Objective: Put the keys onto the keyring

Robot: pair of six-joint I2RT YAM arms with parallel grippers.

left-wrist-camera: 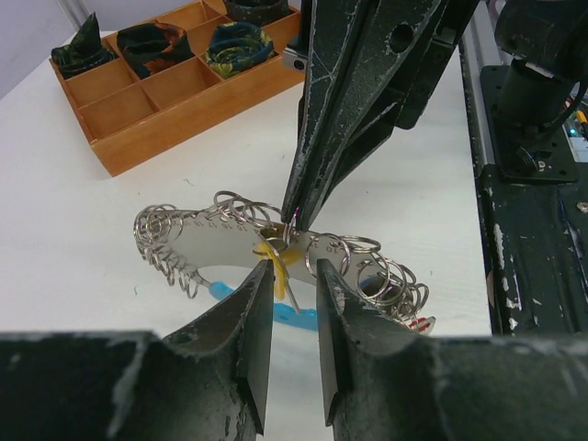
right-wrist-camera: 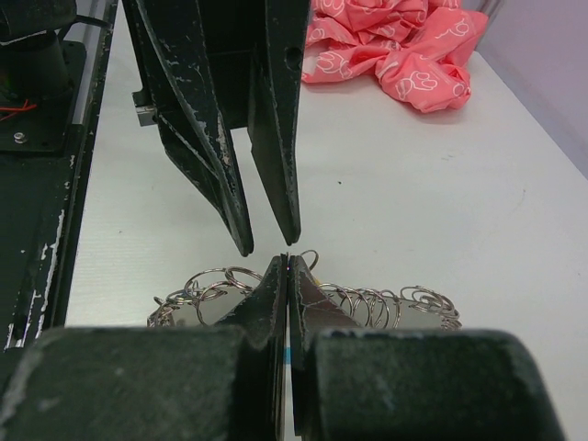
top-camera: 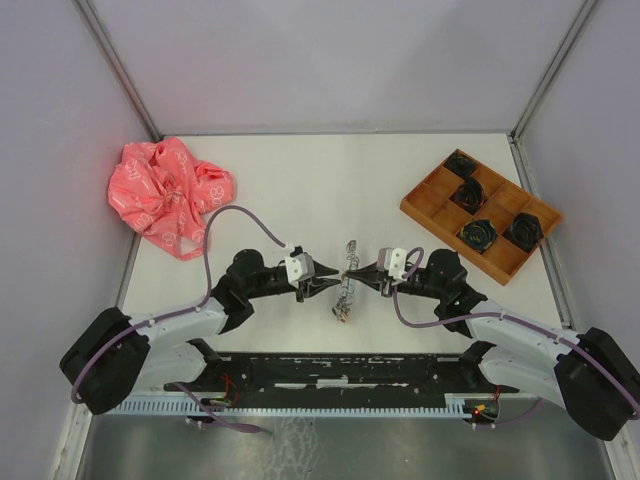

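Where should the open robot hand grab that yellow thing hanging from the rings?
Probably its lower hanging end, pinched across the flat sides. The left gripper can come straight on, opposite the right gripper, which clamps the rings just above the yellow piece.

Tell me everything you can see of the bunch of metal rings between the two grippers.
The bunch of rings is a flat, shiny metal strip edged with many silver split rings, with yellow, blue and red bits among them. The right gripper pinches its middle, shut on it; the left gripper is open close in front.
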